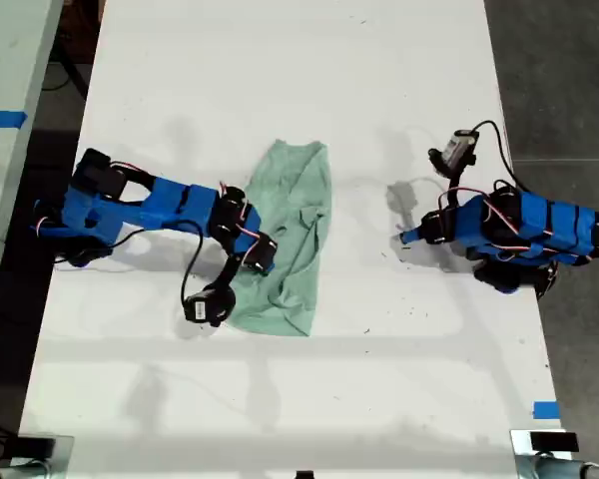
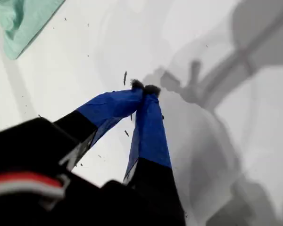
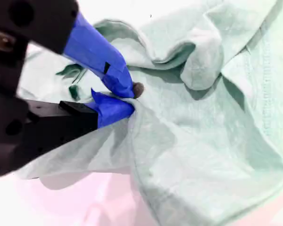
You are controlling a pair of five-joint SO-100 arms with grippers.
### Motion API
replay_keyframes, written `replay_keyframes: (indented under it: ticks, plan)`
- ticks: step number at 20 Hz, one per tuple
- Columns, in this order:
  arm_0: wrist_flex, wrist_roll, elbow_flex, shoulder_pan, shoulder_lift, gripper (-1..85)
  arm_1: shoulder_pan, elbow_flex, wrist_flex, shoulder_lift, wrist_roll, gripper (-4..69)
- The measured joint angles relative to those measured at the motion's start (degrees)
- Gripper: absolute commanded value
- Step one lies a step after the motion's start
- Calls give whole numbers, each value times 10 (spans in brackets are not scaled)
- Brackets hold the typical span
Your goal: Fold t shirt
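Bottom edge of the exterior view: blue tape mark (image 1: 545, 410) on the white bench (image 1: 379, 399), at that view's right.

Mid bench, exterior view's left: second arm (image 1: 150, 205) reaches in over the t shirt (image 1: 292, 235). My second claw (image 3: 130, 100) is pinched on a fold of the t shirt; in the second wrist view the blue-taped fingertips (image 3: 114, 107) are closed with cloth bunched between them. The wrist camera module (image 1: 208, 305) hangs just off the shirt's near edge, cable looped to it.

T shirt: pale mint green, wrinkled, long and narrow, lying about mid bench and running near-to-far. A fold is doubled over along its middle. The near end is wider, the far end narrower.

Exterior view's right: first arm (image 1: 519, 230), well apart from the shirt. My first claw (image 2: 145, 88) has its tips together with nothing between them, over bare bench. A corner of the shirt (image 2: 23, 21) shows at the edge of the first wrist view.
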Motion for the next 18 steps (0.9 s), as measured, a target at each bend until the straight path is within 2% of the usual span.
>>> replay_keyframes:
  ticks: [5,6,8,10,15,18]
  plan:
    - [-20,15,-38,-27,-103,82,0,0,0,0,0,-5]
    - [-20,16,-39,-30,-104,74,0,0,0,0,0,-5]
    - [-20,17,-39,-31,-105,6,0,0,0,0,0,-5]
    - [-19,11,-39,-31,-96,-1,0,0,0,0,0,-5]
    - [-11,-71,-39,-27,-1,-1,0,0,0,0,0,-5]
    - [-34,-109,-39,-23,38,27,0,0,0,0,0,-5]
